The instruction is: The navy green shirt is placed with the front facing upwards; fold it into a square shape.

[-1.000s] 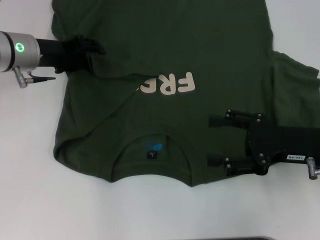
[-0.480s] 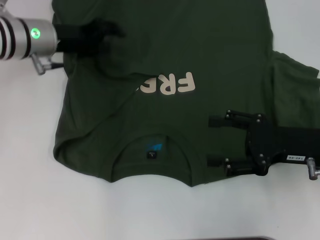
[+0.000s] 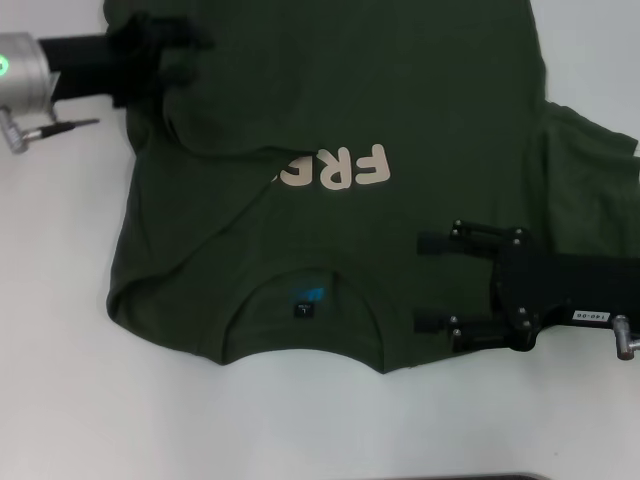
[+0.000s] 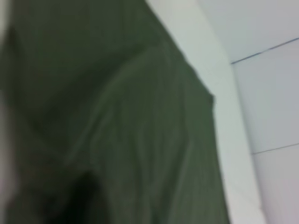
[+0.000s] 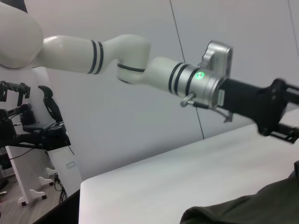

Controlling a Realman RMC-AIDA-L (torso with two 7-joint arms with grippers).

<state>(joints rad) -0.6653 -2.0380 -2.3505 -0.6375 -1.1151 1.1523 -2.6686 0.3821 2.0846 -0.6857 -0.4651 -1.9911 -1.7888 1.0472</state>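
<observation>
Our left gripper [image 3: 185, 55] hovers part open and empty above the navy green shirt [image 3: 420, 110], which spreads beneath it across the white surface [image 3: 60, 400]. Our right gripper [image 3: 432, 282] hovers spread wide over the shirt's shoulder.

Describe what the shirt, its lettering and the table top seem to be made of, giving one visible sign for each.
Navy green shirt: soft knit cloth, likely cotton; it creases and drapes, matte. Lettering: flat cream print, probably ink or vinyl, crisp edges. Table: smooth white hard surface, perhaps laminate.

White table [image 3: 60, 400]; black stand with cables [image 5: 32, 130] beside it.
</observation>
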